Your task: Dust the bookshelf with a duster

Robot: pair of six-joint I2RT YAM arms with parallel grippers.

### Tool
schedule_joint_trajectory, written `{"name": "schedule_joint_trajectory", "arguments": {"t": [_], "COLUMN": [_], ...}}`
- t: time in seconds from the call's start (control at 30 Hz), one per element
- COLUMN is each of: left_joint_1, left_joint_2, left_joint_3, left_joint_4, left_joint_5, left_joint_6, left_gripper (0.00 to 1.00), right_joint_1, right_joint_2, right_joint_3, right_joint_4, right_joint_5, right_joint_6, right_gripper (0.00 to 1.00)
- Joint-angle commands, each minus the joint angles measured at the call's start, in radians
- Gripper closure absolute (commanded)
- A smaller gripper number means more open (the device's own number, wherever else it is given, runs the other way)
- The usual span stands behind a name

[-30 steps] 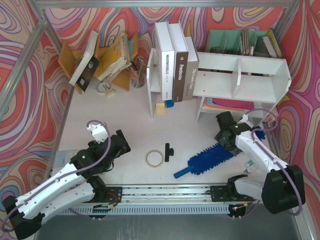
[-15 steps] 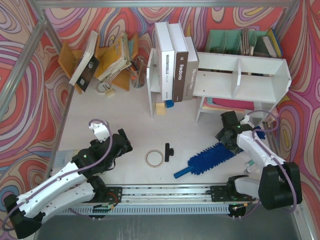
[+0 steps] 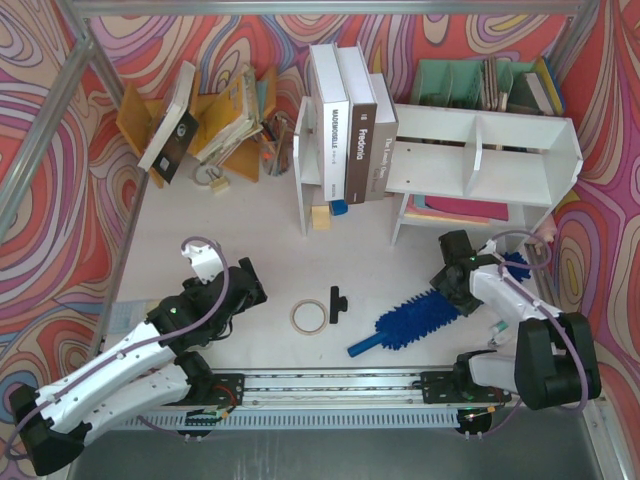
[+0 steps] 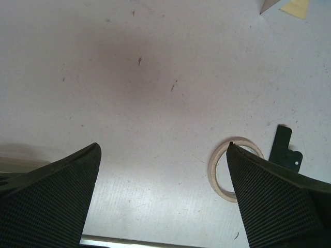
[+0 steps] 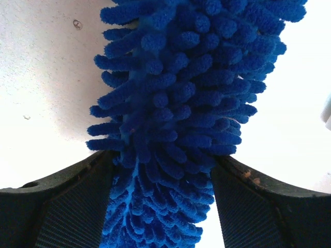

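Note:
The blue fluffy duster [image 3: 420,318] lies slantwise on the table at the front right, its slim handle [image 3: 365,345] pointing to the near left. My right gripper [image 3: 449,288] is down over the middle of the fluffy head. In the right wrist view the duster [image 5: 181,77] fills the gap of the gripper [image 5: 163,165]; both fingers touch the fluff, jaws still wide. The white bookshelf [image 3: 480,150] stands behind it at the back right. My left gripper [image 3: 243,283] hovers open and empty over bare table [image 4: 163,155].
A tape ring [image 3: 308,316] and a small black piece [image 3: 336,302] lie mid-table; both show in the left wrist view, the tape ring [image 4: 220,165] and the black piece [image 4: 284,150]. Upright books [image 3: 350,110] stand left of the shelf. A yellow book rack [image 3: 215,115] and a teal organizer [image 3: 450,80] are at the back.
My right gripper has shifted slightly nearer and lower onto the duster's head. My left arm has edged a little to the right. The duster has not moved.

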Motion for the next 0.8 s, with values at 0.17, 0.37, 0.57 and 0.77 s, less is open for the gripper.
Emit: {"name": "schedule_joint_trajectory", "arguments": {"t": [0.17,0.37,0.57,0.77], "left_joint_1": [-0.002,-0.003,-0.003,-0.003], "left_joint_2": [0.001,-0.010,-0.014,-0.013], "left_joint_3": [-0.006,-0.001,-0.001,0.020], "left_joint_4": [0.028,0.022,0.020,0.033], "left_joint_5": [0.016,0.013,0.016,0.041], "left_joint_6": [0.035,0.046,0.048,0.090], "left_gripper": [0.02,0.02,0.02,0.02], "right_joint_1": [-0.012,-0.012,-0.013,-0.011], "right_joint_2": [0.009,-0.057,-0.138,-0.161], "right_joint_3": [-0.019,-0.017,-0.020,0.015], "right_joint_4": [0.020,-0.045,-0.082,-0.110], "right_joint_5": [0.017,0.053,0.056,0.035], "right_joint_6": [0.050,0.095,0.141,0.138], "right_gripper": [0.48,0.65,0.77,0.87]}}
